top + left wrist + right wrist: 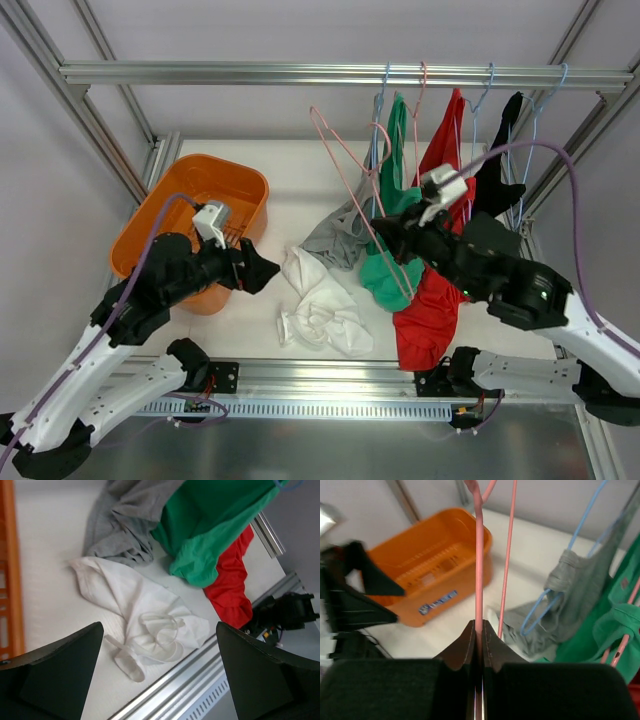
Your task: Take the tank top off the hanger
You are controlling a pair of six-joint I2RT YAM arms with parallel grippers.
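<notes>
Pink hanger [479, 555], bare, is being clamped by right gripper [479, 630], probably to hold it clear of white tank top [325, 310] at seven o'clock; left gripper [265, 270] is hovering spread, empty.

We see the white tank top [322, 308] off the hanger, crumpled on the table [290, 180], straps looped at its near end, the pink wire hanger [479, 555] bare, tilted, pinched in the right gripper [479, 630]
</notes>
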